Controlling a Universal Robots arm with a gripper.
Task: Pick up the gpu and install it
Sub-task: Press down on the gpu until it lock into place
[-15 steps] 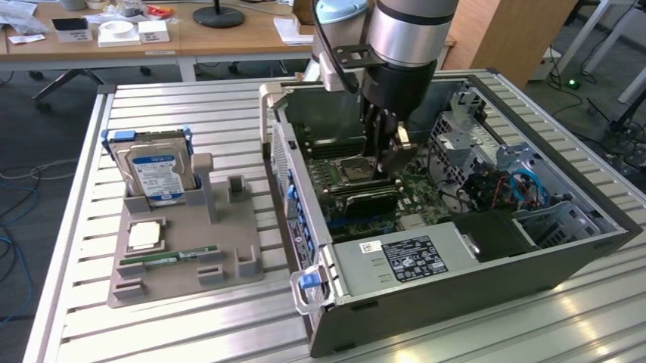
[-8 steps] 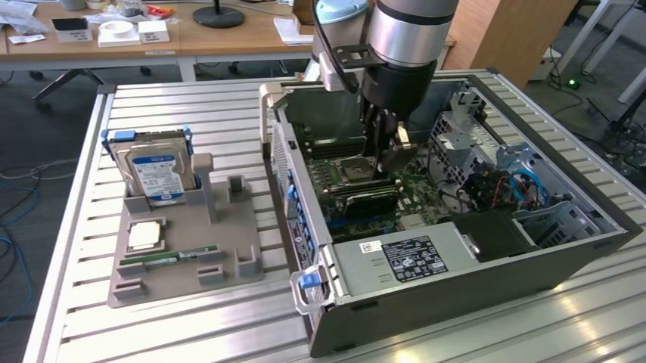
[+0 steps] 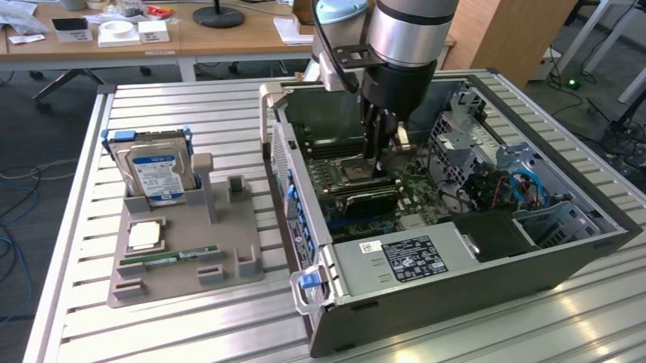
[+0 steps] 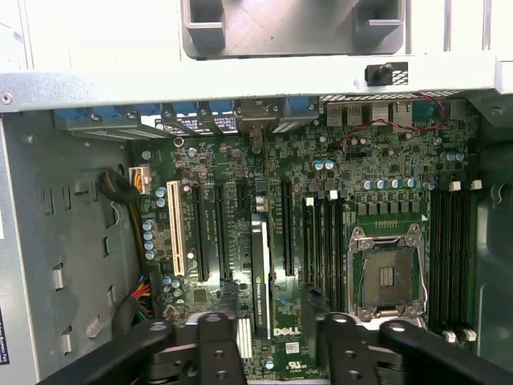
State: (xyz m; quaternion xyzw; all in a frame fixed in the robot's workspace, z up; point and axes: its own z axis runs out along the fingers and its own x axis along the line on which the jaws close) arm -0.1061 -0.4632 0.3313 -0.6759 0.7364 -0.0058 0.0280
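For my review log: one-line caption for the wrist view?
Gripper over the motherboard, the gpu standing in a slot between its fingers.

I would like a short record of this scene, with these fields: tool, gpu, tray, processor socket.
tool: open, lowered into the computer case, one finger on each side of the gpu
gpu: standing on edge in a motherboard slot, gap to both fingers
tray: outside the case, at the exterior view's left; holds the hard drive and memory stick
processor socket: empty

Robotics lab (office desks point(image 3: 151, 41) behind)
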